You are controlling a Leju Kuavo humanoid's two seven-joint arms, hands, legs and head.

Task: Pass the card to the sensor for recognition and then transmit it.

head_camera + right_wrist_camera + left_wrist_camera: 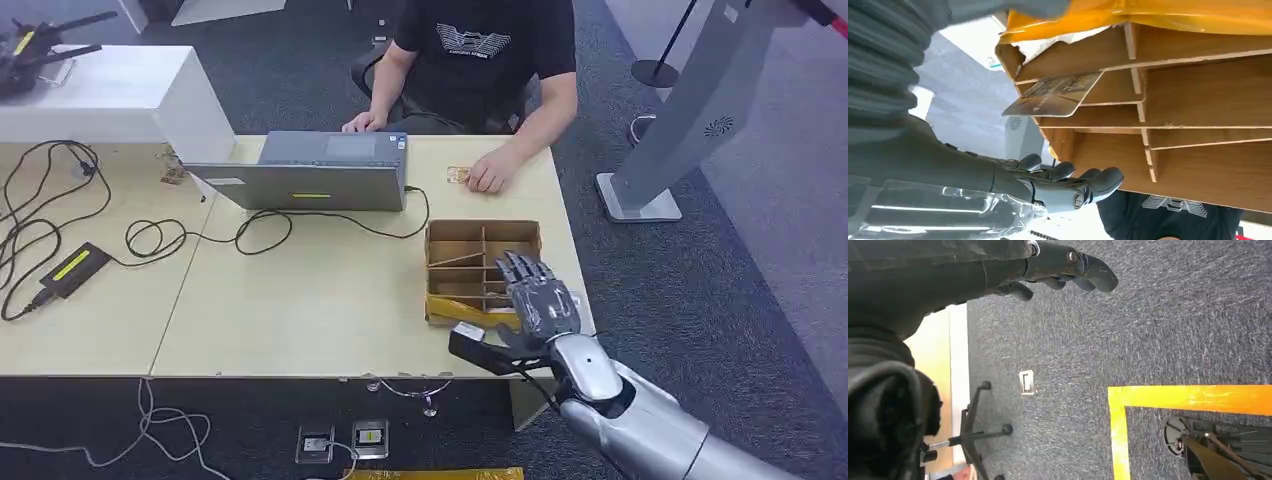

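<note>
Over the divided box [440, 262] on the tabletop [300, 300], right hand [535, 300] hung w/ fingers [1073, 186] spread, empty; card [1055, 95] leaned in a slot, so approx. best: come down straight, pinch its free edge.

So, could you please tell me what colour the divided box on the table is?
Brown cardboard box, best seen in the head view.

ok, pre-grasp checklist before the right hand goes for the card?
1. Card reachable, sticking out of a slot in the divided box: ok.
2. Right hand over the box, fingers apart, holding nothing: ok.
3. Hand already touching card: no.
4. Left hand out of the way, hanging above the carpet: ok.
5. Person's hand resting on the table, apart from the box: ok.
6. Sensor location: cannot tell.
</note>
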